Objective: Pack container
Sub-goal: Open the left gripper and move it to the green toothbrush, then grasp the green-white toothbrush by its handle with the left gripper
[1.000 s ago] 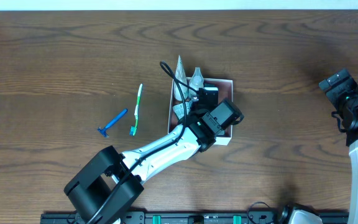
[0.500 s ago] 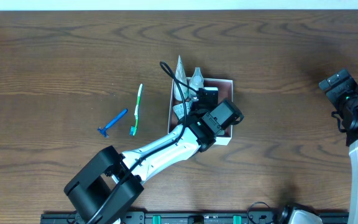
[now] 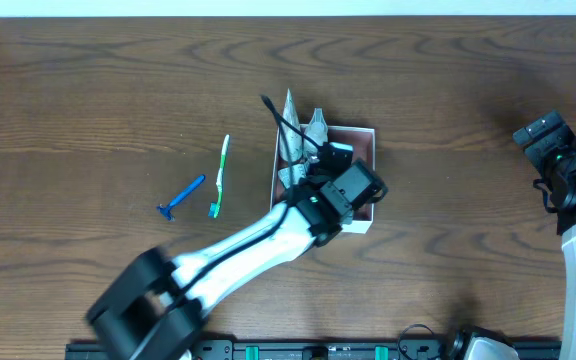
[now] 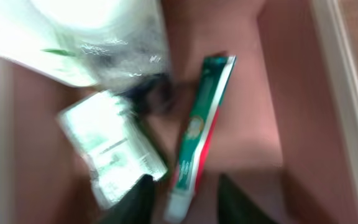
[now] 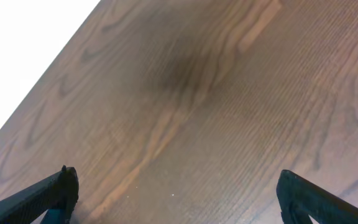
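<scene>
Dark brown wood-grain surface (image 3: 88, 90), seen from overhead and from both wrists. The left arm, white-shelled with black joints, reaches from the near edge diagonally to the container (image 3: 360, 129), which lies near the middle of the surface.

The left gripper (image 4: 188, 202) hangs directly over the container's interior, pointing down into it. Its two dark fingers stand partly open. The white cap end of a toothpaste tube (image 4: 197, 130) lies between them, with a gap visible on the right-hand side, so nothing is clamped.

The container is a shallow square cardboard box with thin white walls and a matte pinkish-brown floor. The tube is flat and narrow, green with a red stripe and white lettering, and rests on the floor. Just beside it lies a small rectangular green-and-white packet (image 4: 107, 149), glossy and blurred. Farther in are a pointed tube and a clear bottle, which in the overhead view poke up over the far-left wall. A dark patch between packet and bottle is too blurred to identify.

Left of the container, well apart from it, lie a blue plastic razor (image 3: 180, 197) and a slim green-and-white toothbrush (image 3: 220, 177).

At the far right, the right gripper (image 5: 176, 196) is spread wide over bare wood and holds nothing.
</scene>
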Controlling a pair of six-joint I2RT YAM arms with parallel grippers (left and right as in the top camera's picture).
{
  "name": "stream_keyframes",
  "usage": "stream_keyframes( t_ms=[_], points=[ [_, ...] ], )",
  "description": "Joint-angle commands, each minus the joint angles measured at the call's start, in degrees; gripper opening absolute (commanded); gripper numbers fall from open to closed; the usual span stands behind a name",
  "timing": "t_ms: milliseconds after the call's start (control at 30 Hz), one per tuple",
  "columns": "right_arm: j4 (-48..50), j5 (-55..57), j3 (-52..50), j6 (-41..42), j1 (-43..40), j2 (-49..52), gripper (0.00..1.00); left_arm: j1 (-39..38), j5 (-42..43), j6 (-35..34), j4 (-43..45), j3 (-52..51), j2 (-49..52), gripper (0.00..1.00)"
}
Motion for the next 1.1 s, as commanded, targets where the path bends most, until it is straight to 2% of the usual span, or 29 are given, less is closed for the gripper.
stream_keyframes(
  t_ms=[0, 100, 200, 367, 467, 667, 867, 1067],
  points=[
    [-0.1, 0.2, 0.4, 0.4, -0.3, 0.0, 0.99, 0.5, -3.8, 7.2, -4.7, 3.7, -10.6, 0.46],
    [-0.1, 0.2, 0.4, 0.4, -0.3, 0.0, 0.99, 3.1, -9.0, 7.8, -12.8, 3.7, -17.9, 0.56],
    [-0.1, 0.2, 0.4, 0.4, -0.3, 0.0, 0.99, 8.2, -11.9, 8.2, -18.3, 3.3, -21.6, 0.59],
    [-0.1, 0.2, 0.4, 0.4, -0.3, 0.0, 0.99, 20.6, -10.7, 8.6, -18.8, 0.6, -21.1, 0.67],
    [0.0, 0.2, 0.4, 0.4, -0.3, 0.0, 0.99, 27.9, -4.9, 11.6, -15.9, -0.9, -18.1, 0.70],
    [-0.1, 0.2, 0.4, 0.4, -0.3, 0.0, 0.99, 36.7, 7.9, 18.2, -11.3, -1.2, -9.1, 0.72],
    [-0.1, 0.2, 0.4, 0.4, -0.3, 0.0, 0.99, 40.2, 16.9, 22.2, -8.6, -1.2, -0.5, 0.72],
    [-0.1, 0.2, 0.4, 0.4, -0.3, 0.0, 0.99, 40.5, 18.7, 23.6, -8.3, -1.2, 5.8, 0.72]
  ],
)
